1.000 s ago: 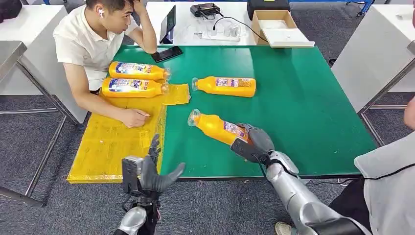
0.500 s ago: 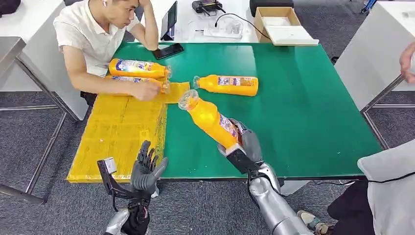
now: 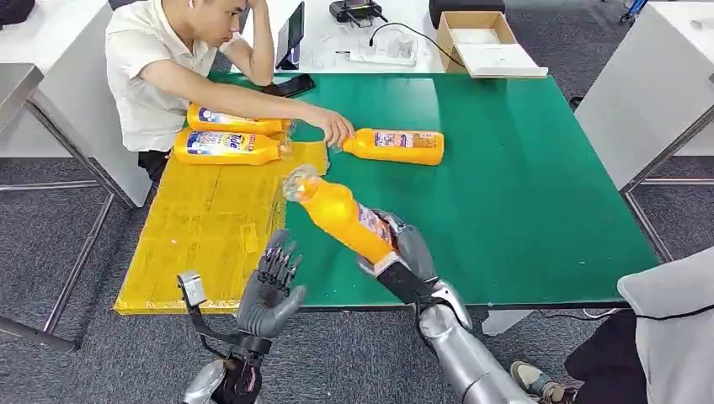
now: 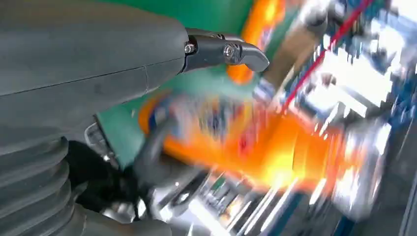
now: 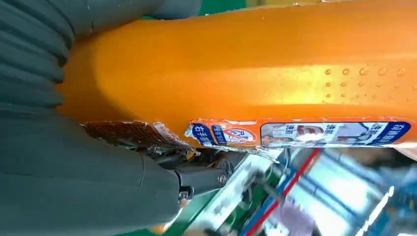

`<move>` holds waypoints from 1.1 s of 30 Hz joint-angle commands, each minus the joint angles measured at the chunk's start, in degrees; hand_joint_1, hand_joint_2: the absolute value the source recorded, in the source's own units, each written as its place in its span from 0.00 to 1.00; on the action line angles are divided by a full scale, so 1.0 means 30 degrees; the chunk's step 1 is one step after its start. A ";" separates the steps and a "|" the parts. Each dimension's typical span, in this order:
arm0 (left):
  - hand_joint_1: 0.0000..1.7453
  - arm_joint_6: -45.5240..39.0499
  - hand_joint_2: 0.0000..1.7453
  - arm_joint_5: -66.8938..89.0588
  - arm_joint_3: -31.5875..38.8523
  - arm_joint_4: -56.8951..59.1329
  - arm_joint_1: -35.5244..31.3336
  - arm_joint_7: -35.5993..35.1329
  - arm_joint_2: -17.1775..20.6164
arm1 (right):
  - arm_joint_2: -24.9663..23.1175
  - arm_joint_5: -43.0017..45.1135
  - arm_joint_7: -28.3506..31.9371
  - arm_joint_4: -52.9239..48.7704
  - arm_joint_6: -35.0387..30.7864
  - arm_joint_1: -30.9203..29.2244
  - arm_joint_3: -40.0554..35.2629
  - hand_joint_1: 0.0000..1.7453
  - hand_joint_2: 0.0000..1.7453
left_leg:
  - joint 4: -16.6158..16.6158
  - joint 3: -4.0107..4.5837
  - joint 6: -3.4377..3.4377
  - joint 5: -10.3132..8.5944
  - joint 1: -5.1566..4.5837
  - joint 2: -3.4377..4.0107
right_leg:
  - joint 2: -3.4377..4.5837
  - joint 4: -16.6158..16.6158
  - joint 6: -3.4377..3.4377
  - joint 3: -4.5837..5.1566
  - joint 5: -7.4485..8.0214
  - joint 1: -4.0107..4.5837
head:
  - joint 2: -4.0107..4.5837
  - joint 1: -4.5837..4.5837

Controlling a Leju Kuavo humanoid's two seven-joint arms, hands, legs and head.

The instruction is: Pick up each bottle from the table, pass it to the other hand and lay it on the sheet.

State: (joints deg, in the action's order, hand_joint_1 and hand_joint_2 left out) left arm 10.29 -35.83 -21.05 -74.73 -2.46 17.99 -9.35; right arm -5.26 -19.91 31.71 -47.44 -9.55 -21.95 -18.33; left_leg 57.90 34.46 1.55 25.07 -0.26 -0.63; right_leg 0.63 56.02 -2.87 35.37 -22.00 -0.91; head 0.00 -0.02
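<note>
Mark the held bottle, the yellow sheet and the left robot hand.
held bottle [image 3: 341, 215], head view, orange body above the label.
yellow sheet [image 3: 202, 227], head view, bare middle.
left robot hand [image 3: 268, 296], head view, palm.

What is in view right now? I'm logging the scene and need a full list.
bottles: four, orange; one held in the air, two on the sheet, one on the table.
sheet: one, yellow, table's left part.
table: one, green.
phone: one, black, far edge.
box: one, cardboard, behind the table.
person: one, seated, hand at the lone bottle's cap.
right robot hand: holds the bottle.
left robot hand: open, raised.
</note>
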 commanded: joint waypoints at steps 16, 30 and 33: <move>0.00 -0.0636 1.00 0.0300 -0.0616 0.4128 -0.2414 -0.1166 0.0009 | -0.3031 -0.3067 0.0790 0.4331 0.0343 -0.1380 -0.7620 1.00 1.00 | -0.0015 -0.0033 -0.0038 0.0019 0.0015 0.0023 | -0.0002 0.0000 0.0046 -0.0010 -0.0029 0.0016 | 0.0000 -0.0007; 1.00 -0.1086 1.00 -0.0056 0.0325 0.2727 -0.2136 -0.0268 -0.0343 | -0.3044 -0.2291 0.0848 0.5210 0.0609 -0.1012 -0.8698 0.89 1.00 | -0.0006 0.0009 -0.0029 0.0007 0.0025 -0.0010 | -0.0032 -0.0008 0.0033 0.0018 -0.0020 0.0025 | 0.0007 -0.0007; 1.00 -0.1116 1.00 -0.0059 0.0357 0.2620 -0.2094 -0.0297 -0.0341 | -0.3025 -0.2258 0.0873 0.5235 0.0590 -0.1016 -0.8726 0.89 1.00 | -0.0005 0.0016 -0.0025 0.0004 0.0020 -0.0015 | -0.0034 -0.0004 0.0029 0.0028 -0.0020 0.0020 | 0.0000 -0.0007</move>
State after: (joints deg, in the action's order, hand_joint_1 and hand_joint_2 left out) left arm 7.52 -35.87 -20.13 -67.10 -5.01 17.35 -9.51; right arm -12.85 -26.49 33.51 -36.39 -8.96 -25.60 -37.13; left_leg 57.90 34.59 1.54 25.05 -0.25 -0.61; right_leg 0.63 56.03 -2.85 35.57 -22.01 -0.92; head 0.00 -0.04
